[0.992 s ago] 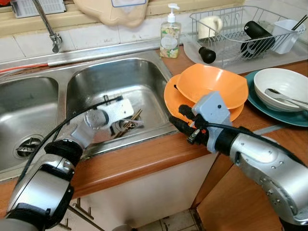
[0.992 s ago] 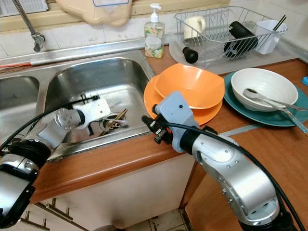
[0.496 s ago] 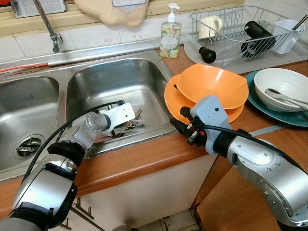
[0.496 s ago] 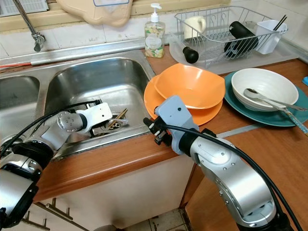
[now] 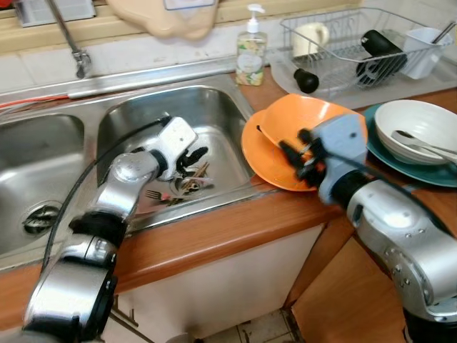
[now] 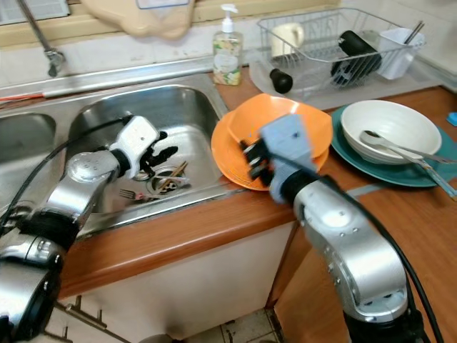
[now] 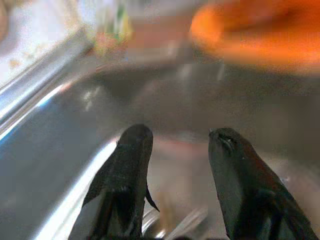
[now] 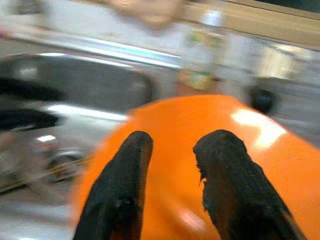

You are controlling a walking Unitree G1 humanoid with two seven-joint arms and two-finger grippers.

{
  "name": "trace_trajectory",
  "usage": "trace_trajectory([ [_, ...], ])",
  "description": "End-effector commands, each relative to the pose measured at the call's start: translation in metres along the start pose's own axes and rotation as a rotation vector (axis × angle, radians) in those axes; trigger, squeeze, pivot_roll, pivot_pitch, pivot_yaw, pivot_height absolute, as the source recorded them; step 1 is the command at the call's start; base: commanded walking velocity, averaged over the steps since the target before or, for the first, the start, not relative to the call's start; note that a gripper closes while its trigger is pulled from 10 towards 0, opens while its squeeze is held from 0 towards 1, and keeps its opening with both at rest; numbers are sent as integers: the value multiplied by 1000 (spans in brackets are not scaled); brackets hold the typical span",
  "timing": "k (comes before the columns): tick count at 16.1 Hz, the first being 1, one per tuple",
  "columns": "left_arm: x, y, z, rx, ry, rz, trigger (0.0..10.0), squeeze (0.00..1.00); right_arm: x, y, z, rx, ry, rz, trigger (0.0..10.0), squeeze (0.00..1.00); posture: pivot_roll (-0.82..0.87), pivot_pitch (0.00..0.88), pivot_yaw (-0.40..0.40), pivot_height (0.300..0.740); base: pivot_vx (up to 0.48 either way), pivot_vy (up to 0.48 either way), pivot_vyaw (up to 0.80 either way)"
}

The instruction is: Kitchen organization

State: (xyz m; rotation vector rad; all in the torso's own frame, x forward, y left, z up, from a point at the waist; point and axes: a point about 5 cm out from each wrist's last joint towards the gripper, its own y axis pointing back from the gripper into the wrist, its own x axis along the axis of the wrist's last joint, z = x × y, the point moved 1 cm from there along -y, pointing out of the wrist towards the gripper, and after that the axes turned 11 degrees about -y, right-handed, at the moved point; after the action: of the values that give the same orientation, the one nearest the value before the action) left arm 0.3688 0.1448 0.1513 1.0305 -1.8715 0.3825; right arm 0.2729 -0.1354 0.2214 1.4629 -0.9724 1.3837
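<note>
In the right sink basin (image 5: 214, 114), forks, chopsticks and other cutlery (image 5: 182, 184) lie around the drain. Just above that pile, my left gripper (image 5: 190, 157) hangs open and holds nothing; the left wrist view shows its two fingers (image 7: 131, 150) spread over the steel floor. An orange bowl (image 5: 325, 118) sits in an orange plate (image 5: 258, 153) on the counter beside the sink. My right gripper (image 5: 295, 153) is over the near side of these orange dishes, open and empty. Its fingers (image 8: 220, 150) stand apart above the orange surface (image 8: 170, 115) in the right wrist view.
A white bowl (image 5: 421, 118) with a spoon sits on a teal plate (image 5: 400, 161) at the right. Behind are a dish rack (image 5: 357, 43) with a mug and dark items, a soap bottle (image 5: 251, 48) and the tap (image 5: 71, 43). A second basin (image 5: 39, 153) lies left.
My left gripper has lifted off the cutlery and swung toward the basin's right side. My right gripper has moved from the counter's front edge up over the orange plate and bowl.
</note>
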Motion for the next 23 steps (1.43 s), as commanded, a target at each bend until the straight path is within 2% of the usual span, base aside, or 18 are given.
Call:
trace_trajectory([
  [1, 21, 10, -6, 37, 76, 139, 10000, 0, 8, 1, 23, -138, -25, 24, 10000, 1000, -196, 0, 81, 740, 0, 0, 0],
  [4, 31, 23, -2, 25, 110, 182, 10000, 0, 7, 4, 35, -199, -50, 13, 10000, 1000, -188, 0, 71, 740, 0, 0, 0],
  [6, 37, 40, 12, -28, 145, 197, 10000, 0, 4, 8, 48, -287, -72, -13, 10000, 1000, -183, 0, 66, 740, 0, 0, 0],
  [7, 37, 44, 15, -36, 139, 187, 10000, 0, 4, 9, 52, -306, -79, -18, 10000, 1000, -182, 0, 67, 740, 0, 0, 0],
  [9, 37, 55, 30, -71, 182, 181, 10000, 0, 4, 10, 59, -331, -178, -28, 10000, 1000, -179, 0, 66, 740, 0, 0, 0],
  [12, 40, 66, 44, -138, 210, 180, 10000, 0, 1, 11, 61, -329, -279, -56, 10000, 1000, -180, 0, 65, 740, 0, 0, 0],
  [13, 43, 70, 50, -173, 224, 184, 10000, 0, -2, 11, 61, -330, -341, -86, 10000, 27, -177, 0, 60, 740, 0, 0, 0],
  [15, 49, 77, 64, -260, 256, 194, 10000, 0, -8, 9, 63, -328, -468, -151, 10000, 0, -172, 0, 56, 740, 0, 0, 0],
  [20, 53, 78, 66, -285, 264, 179, 10000, 0, -9, 1, 65, -321, -639, -153, 10000, 0, -171, 0, 61, 740, 0, 0, 0],
  [21, 54, 78, 66, -289, 266, 174, 10000, 0, -9, -2, 64, -311, -694, -153, 2235, 0, -170, 0, 62, 740, 0, 0, 0],
  [22, 54, 78, 66, -290, 266, 173, 10000, 0, -9, -4, 64, -308, -714, -153, 1490, 0, -170, 0, 62, 740, 0, 0, 0],
  [23, 55, 77, 66, -292, 266, 172, 10000, 0, -10, -8, 63, -298, -753, -156, 0, 0, -169, 0, 62, 740, 0, 0, 0],
])
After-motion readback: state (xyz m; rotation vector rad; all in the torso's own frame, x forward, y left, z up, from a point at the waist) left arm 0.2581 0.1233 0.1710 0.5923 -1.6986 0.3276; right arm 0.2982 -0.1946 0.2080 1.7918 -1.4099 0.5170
